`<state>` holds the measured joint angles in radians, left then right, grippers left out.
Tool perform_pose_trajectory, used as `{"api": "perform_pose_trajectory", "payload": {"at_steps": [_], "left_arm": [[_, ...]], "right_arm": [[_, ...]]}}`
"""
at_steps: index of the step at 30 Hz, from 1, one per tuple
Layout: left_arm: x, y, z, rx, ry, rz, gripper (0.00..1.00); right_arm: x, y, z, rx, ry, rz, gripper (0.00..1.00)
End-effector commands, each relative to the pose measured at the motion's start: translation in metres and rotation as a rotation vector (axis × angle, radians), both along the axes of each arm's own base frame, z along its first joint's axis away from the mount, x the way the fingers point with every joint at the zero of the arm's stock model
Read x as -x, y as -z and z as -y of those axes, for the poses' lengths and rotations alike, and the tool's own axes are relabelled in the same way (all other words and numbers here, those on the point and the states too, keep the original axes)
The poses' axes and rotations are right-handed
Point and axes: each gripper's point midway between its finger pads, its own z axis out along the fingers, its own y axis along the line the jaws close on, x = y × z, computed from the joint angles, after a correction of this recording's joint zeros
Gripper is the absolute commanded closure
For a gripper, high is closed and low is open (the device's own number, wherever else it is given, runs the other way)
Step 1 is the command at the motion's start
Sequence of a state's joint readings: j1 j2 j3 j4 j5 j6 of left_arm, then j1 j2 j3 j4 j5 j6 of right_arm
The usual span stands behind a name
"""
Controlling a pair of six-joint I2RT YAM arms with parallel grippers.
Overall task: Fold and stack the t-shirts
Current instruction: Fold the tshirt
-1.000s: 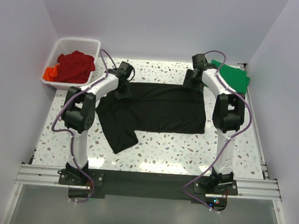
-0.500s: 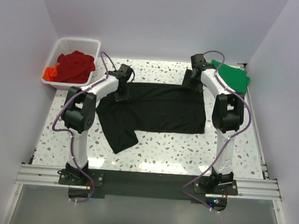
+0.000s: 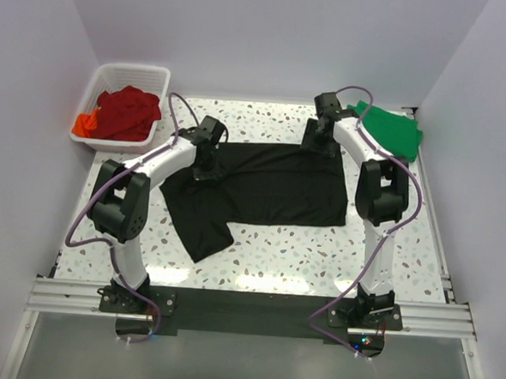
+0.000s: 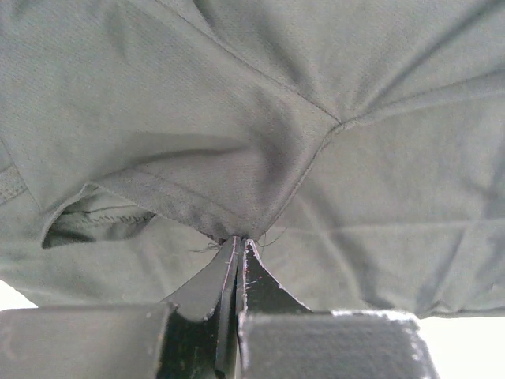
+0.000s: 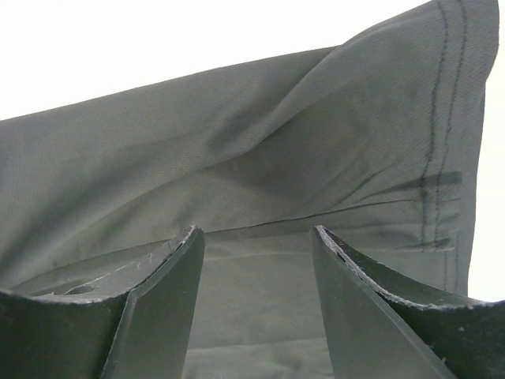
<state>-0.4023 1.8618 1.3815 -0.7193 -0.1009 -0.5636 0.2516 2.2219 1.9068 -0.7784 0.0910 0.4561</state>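
The black t-shirt (image 3: pixel 275 186) lies spread across the middle of the table, one sleeve trailing toward the near left. My left gripper (image 3: pixel 206 163) is shut on a pinch of its fabric near the far left corner; the left wrist view shows the fingertips (image 4: pixel 239 242) closed on a raised fold of the shirt (image 4: pixel 331 118). My right gripper (image 3: pixel 321 146) is open over the shirt's far right edge; in the right wrist view (image 5: pixel 256 232) the fingers straddle the hemmed fabric (image 5: pixel 260 166) without holding it. The green shirt (image 3: pixel 391 129) lies at the back right.
A white slatted basket (image 3: pixel 161 70) at the back left holds the dark red shirt (image 3: pixel 129 111) and the orange shirt (image 3: pixel 85 126). Side walls stand close on both sides. The arm bases sit at the near edge.
My left gripper has shifted slightly nearer with the pinched fabric, and its elbow has swung left. My right gripper has moved a little to the left along the shirt's far edge.
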Motion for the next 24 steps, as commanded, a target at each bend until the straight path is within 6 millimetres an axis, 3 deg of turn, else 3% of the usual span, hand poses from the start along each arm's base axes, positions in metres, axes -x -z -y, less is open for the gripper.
{"api": "perform_pose_trajectory", "payload": {"at_steps": [1,4,5,6,7,9,11,14,17,20,24], "left_arm": [[0.011,-0.006,0.005,0.021,0.045,0.000,1.00],[0.020,0.003,0.006,0.017,0.072,-0.031,0.99],[0.022,0.004,0.007,0.021,0.077,-0.039,0.93],[0.026,0.007,0.006,0.012,0.081,-0.052,0.78],[0.028,0.009,0.004,0.003,0.083,-0.059,0.71],[0.033,0.010,-0.003,-0.025,0.075,-0.064,0.59],[0.033,0.004,-0.011,-0.057,0.055,-0.036,0.55],[0.025,-0.015,-0.015,-0.058,0.021,0.043,0.56],[0.012,-0.038,-0.010,-0.024,-0.006,0.130,0.67],[-0.008,-0.057,-0.019,-0.050,-0.083,0.215,0.78],[-0.038,-0.061,-0.027,-0.041,-0.172,0.236,0.79]], "right_arm": [[0.001,-0.023,-0.005,-0.003,0.011,0.044,0.40],[0.003,-0.024,-0.008,0.002,0.010,0.047,0.40],[0.003,-0.024,-0.007,0.008,0.013,0.047,0.40],[0.003,-0.024,-0.007,0.009,0.017,0.047,0.40],[0.003,-0.025,-0.007,0.009,0.016,0.049,0.40],[0.004,-0.024,-0.007,0.013,0.016,0.043,0.40],[0.005,-0.024,-0.009,0.018,0.013,0.045,0.40],[0.004,-0.024,-0.008,0.022,0.015,0.044,0.40],[0.004,-0.025,-0.007,0.029,0.019,0.047,0.40],[0.003,-0.026,-0.006,0.036,0.023,0.049,0.40],[0.001,-0.026,-0.008,0.030,0.020,0.048,0.40]]}}
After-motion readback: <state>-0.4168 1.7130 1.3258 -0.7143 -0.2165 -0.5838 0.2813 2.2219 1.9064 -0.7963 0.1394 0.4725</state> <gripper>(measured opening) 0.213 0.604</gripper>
